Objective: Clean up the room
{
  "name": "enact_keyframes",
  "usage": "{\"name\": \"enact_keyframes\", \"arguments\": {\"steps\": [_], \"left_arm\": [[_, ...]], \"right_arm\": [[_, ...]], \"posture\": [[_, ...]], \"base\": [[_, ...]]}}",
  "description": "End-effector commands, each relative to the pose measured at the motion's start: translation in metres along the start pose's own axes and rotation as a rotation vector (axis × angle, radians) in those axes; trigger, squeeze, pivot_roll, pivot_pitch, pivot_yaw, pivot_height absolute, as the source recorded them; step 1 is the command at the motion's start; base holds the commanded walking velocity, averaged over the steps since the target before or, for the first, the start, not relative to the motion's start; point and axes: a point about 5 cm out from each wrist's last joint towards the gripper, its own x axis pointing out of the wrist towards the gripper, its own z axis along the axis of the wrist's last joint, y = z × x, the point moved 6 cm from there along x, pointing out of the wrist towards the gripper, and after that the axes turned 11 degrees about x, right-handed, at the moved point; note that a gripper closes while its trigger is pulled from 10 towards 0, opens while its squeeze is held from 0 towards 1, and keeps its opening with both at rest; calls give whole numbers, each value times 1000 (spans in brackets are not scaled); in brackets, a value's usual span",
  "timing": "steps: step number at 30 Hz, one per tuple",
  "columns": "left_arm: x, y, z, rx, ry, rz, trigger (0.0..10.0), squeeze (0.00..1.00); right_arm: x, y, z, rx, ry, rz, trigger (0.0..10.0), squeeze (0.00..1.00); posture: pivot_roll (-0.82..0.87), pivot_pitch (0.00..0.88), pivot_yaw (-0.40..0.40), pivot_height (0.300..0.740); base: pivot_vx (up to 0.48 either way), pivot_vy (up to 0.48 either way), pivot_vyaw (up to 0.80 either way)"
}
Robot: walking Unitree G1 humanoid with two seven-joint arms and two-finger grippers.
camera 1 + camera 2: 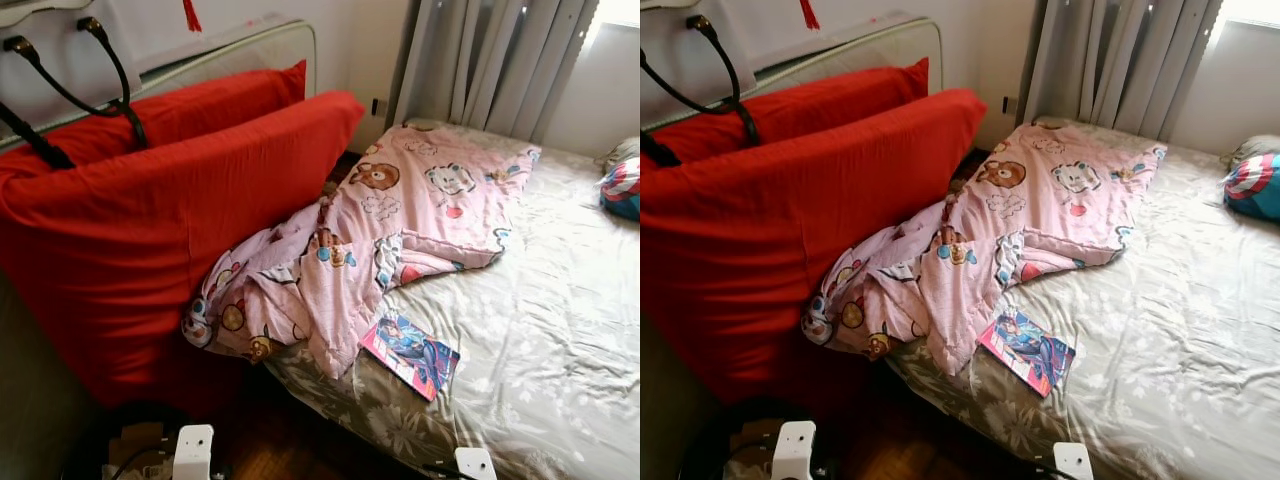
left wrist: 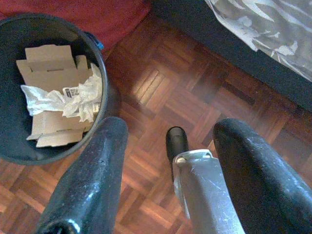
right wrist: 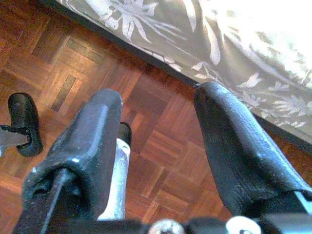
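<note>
A crumpled pink cartoon blanket [image 1: 380, 235] lies across the bed's near corner and hangs off its edge. A comic book [image 1: 410, 354] rests on the grey floral sheet [image 1: 540, 330] just below the blanket. Two big red cushions [image 1: 170, 210] lean against the headboard at the left. My left gripper [image 2: 168, 161] hangs open above the parquet floor, beside a black bin [image 2: 105, 73] holding cardboard and crumpled paper. My right gripper [image 3: 156, 141] hangs open over the floor by the bed's edge, empty.
Grey curtains [image 1: 490, 60] hang behind the bed. A blue and red cushion [image 1: 622, 187] sits at the far right of the bed. A white bag with black handles [image 1: 70, 70] hangs above the cushions. The robot's foot [image 3: 22, 122] stands on the parquet.
</note>
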Motion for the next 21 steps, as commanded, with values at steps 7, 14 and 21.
{"name": "enact_keyframes", "arguments": {"steps": [7, 14, 21], "left_arm": [[0, 1, 1, 8, 1, 2, 10000, 0], [0, 2, 3, 5, -6, 3, 10000, 0], [2, 2, 19, -11, -69, 0, 10000, 0]], "right_arm": [[1, 2, 5, 15, -16, 9, 10000, 0], [1, 2, 5, 10, -20, 9, 10000, 0], [0, 1, 7, 53, -48, -8, 10000, 0]], "posture": [[-8, 0, -32, 740], [-9, 0, -31, 740], [-13, 0, -29, 740]], "base": [[309, 0, 571], [220, 0, 0], [0, 0, 0]]}}
